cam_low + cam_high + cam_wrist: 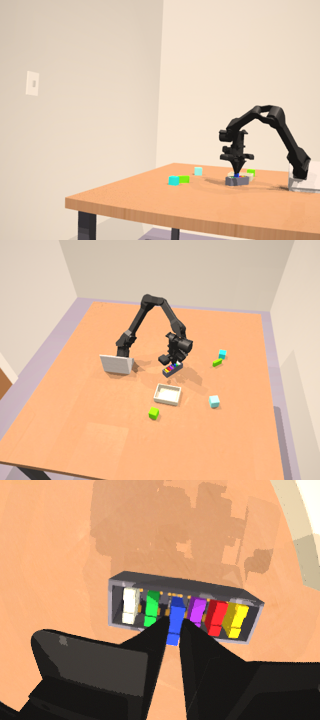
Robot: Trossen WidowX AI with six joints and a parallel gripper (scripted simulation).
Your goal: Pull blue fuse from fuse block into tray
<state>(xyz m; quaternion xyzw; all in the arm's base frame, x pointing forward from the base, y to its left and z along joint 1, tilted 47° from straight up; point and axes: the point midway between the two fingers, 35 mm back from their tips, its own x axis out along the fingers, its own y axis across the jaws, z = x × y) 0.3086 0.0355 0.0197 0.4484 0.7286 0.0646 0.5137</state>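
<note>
My gripper [175, 363] [236, 173] [174, 623] points down and is shut on the blue fuse [174, 365] [236, 175] [176, 614]. The blue fuse is upright and stands higher than its neighbours, its top above the rim of the dark grey fuse block [174, 371] [237, 181] [170, 578]. Whether its lower end is clear of the slot is hard to tell. In the wrist view the white fuse [129, 605] and green fuse [152, 607] sit on one side, the purple fuse [197, 611], red fuse [216, 616] and yellow fuse [237, 619] on the other. The cream tray [166, 403] [251, 177] looks empty.
A light grey panel [116, 364] stands by the arm's base. A green cube [153, 413] lies in front of the tray. A pale cyan cube [214, 401] lies to its right. A cyan cube [222, 354] and a green bar [217, 362] lie right of the block.
</note>
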